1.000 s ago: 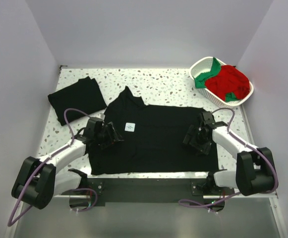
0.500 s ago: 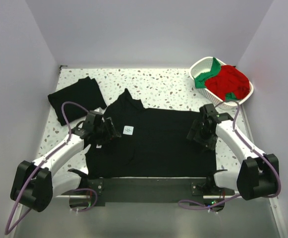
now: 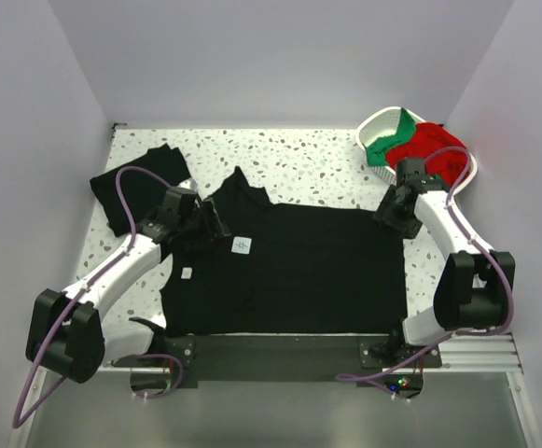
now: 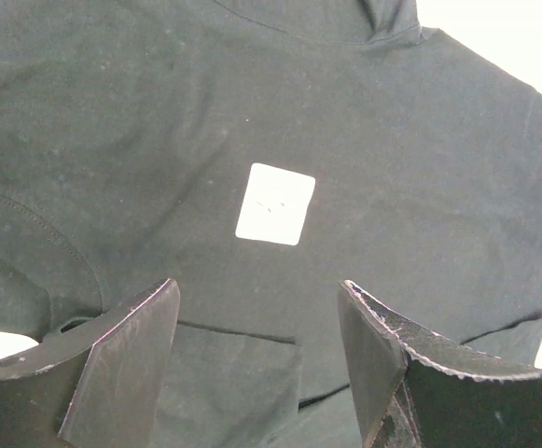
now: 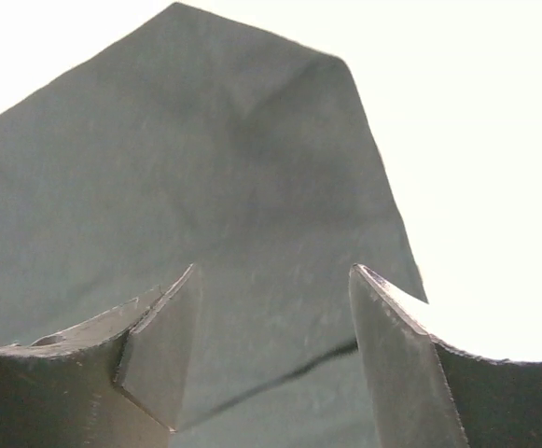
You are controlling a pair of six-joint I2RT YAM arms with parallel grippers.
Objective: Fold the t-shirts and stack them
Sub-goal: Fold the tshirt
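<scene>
Tabletop point(image 3: 298, 159): white speckled stone pattern, filling the floor of the booth
Walls point(image 3: 280, 65): plain pale lilac-grey, closing the tabletop on the left, far and right sides
Spread black t-shirt point(image 3: 298, 271): lay flat across the middle of the tabletop, collar toward the left, its near side along the near edge
White neck label point(image 3: 242, 245): sat on the spread shirt near the collar; its print was too small to read
Folded black t-shirt point(image 3: 154, 163): lay at the far left corner, apart from the spread one and partly covered by the left arm and its purple cable point(image 3: 132, 245)
White lattice basket point(image 3: 382, 114): stood at the far right corner, its near side hidden behind the right arm
Red t-shirt point(image 3: 434, 140) and green t-shirt point(image 3: 387, 147): bunched in the basket, shapes not readable
Left gripper point(image 3: 216, 227): fingers apart with nothing between them, above the collar end beside the label
Right gripper point(image 3: 387, 217): fingers apart and empty, over the far right corner of the spread shirt
Left wrist view: black cloth filled it; a sleeve was cut off at the top
Right wrist view: the tabletop was washed out to white, speckles lost; only the shirt's corner showed
</scene>
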